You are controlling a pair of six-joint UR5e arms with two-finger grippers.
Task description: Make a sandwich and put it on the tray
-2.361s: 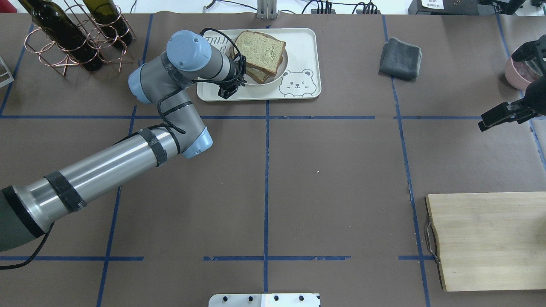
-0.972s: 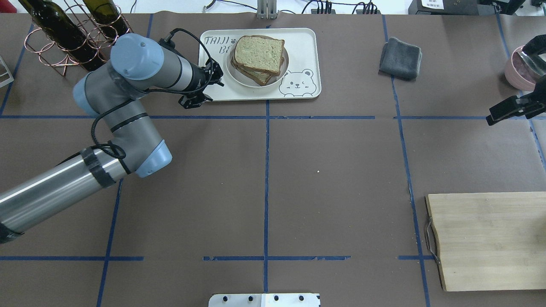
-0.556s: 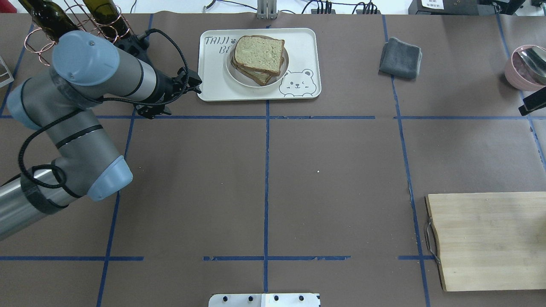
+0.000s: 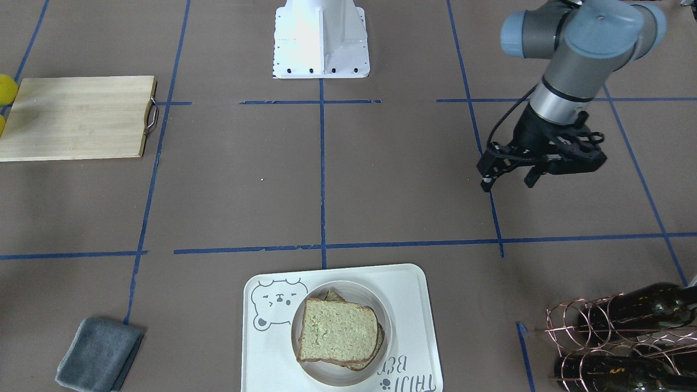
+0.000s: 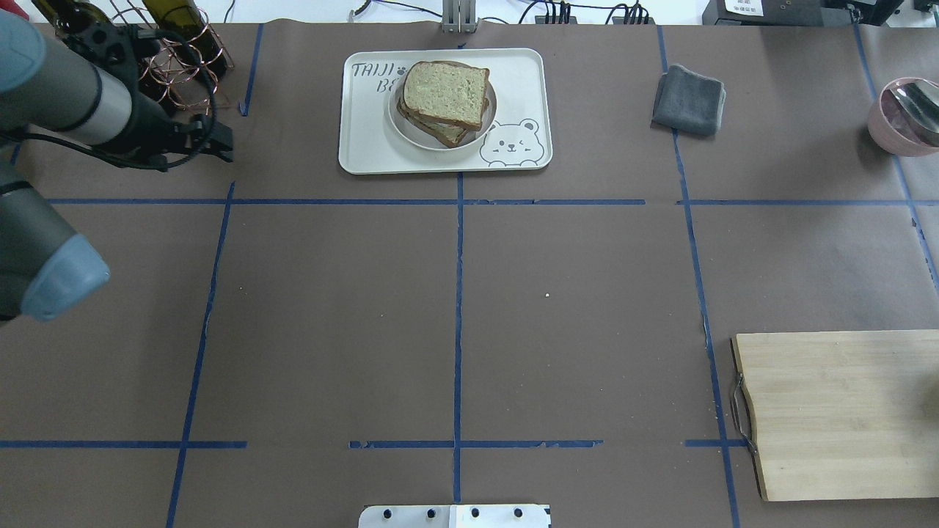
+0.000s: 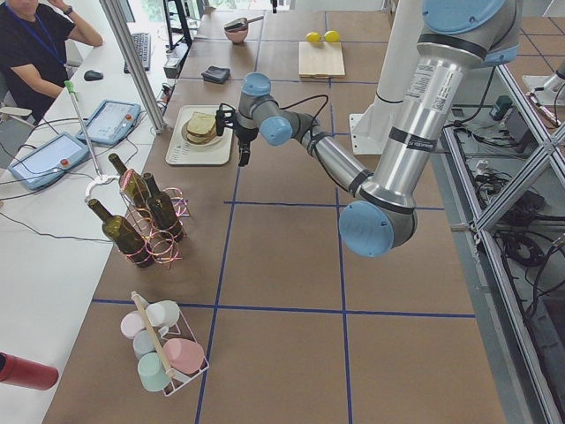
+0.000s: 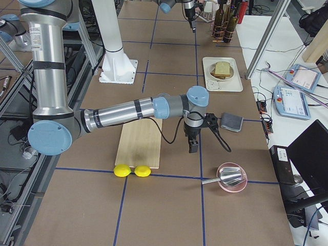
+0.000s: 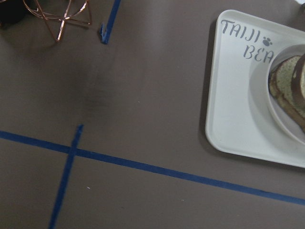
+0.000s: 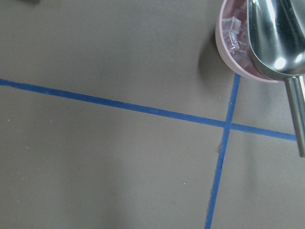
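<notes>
1. On the tray (image 5: 359, 150), the sandwich (image 5: 446, 89) lies on a small white plate (image 5: 402, 126). The task looks finished, and I judge that only parking the arms remains.
2. Left claw (image 4: 506, 184) hangs released and empty, pointing down, well apart from the tray.
3. Right claw (image 7: 192, 146) is far from the tray; it is released.

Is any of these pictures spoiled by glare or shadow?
Right wrist view: the metal scoop shows a bright glint; the pink bowl casts a soft shadow leftward. Front-facing view: the white robot base is washed out. Left wrist view: a faint shadow smudge on the table left of the tray, whose lettering is sharp.
</notes>
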